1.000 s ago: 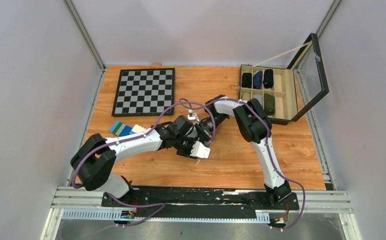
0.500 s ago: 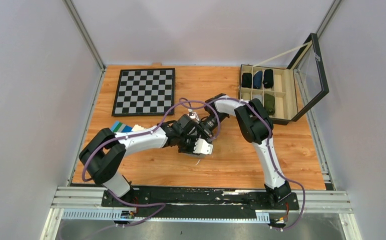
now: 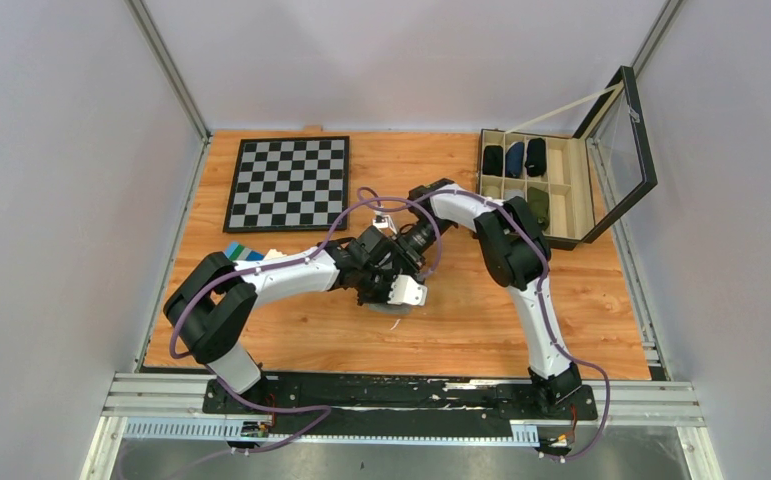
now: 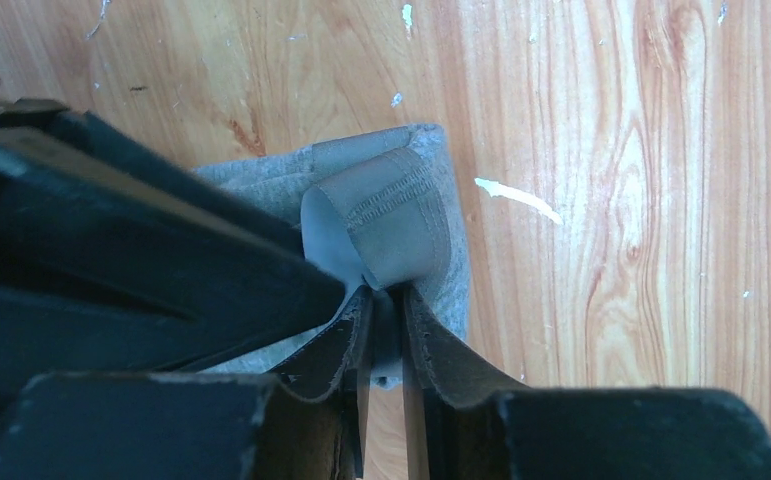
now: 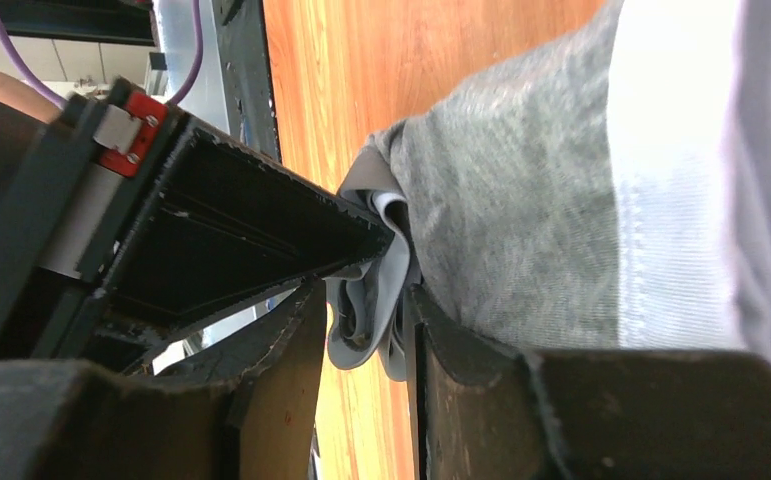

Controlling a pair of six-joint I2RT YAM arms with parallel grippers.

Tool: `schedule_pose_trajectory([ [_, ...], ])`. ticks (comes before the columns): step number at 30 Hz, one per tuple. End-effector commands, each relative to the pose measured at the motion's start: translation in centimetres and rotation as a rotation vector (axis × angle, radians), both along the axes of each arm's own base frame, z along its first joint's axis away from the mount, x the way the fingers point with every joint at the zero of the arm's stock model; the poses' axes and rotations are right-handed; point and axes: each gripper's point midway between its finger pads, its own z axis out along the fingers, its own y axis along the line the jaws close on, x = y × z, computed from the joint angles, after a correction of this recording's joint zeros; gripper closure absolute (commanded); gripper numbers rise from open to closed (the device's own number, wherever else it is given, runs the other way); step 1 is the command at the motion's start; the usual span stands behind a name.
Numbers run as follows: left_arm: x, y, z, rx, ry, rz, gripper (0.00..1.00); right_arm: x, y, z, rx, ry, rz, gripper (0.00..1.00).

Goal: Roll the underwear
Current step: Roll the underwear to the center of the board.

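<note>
The grey underwear [image 4: 416,215] lies on the wooden table, its waistband curled over into a loop. In the top view only a sliver of it [image 3: 385,309] shows under the two grippers at mid-table. My left gripper [image 4: 386,318] is shut on the fabric just below the waistband loop. My right gripper [image 5: 366,325] comes in from the other side and is opening around a bunched fold of the waistband [image 5: 371,300]. The grippers sit against each other, left [image 3: 391,299] just in front of right [image 3: 397,256].
An open wooden box [image 3: 569,205] with dark rolled items in its compartments stands at the back right, its lid raised. A chessboard [image 3: 287,182] lies at the back left. Coloured cards [image 3: 241,254] lie beside the left arm.
The left arm has swung right and slightly back, its gripper staying nearly in place. The right arm's elbow shifted slightly right. Both stay on the fabric.
</note>
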Motion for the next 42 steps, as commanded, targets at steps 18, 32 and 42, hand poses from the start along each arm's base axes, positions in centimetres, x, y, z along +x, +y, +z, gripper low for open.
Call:
schedule_pose_trajectory([
  [18, -1.3, 0.6, 0.5, 0.061, 0.119, 0.047, 0.78, 7.7, -0.6, -3.1, -0.213, -0.215, -0.229, 0.66],
  [32, 0.6, 0.7, -1.0, 0.118, 0.084, 0.129, 0.79, 8.1, -1.0, -2.1, -0.205, -0.24, -0.23, 0.66],
  [42, 0.1, 1.1, -2.7, 0.193, 0.143, 0.099, 0.79, 15.0, -7.5, 9.6, -0.064, -0.445, -0.426, 0.6],
])
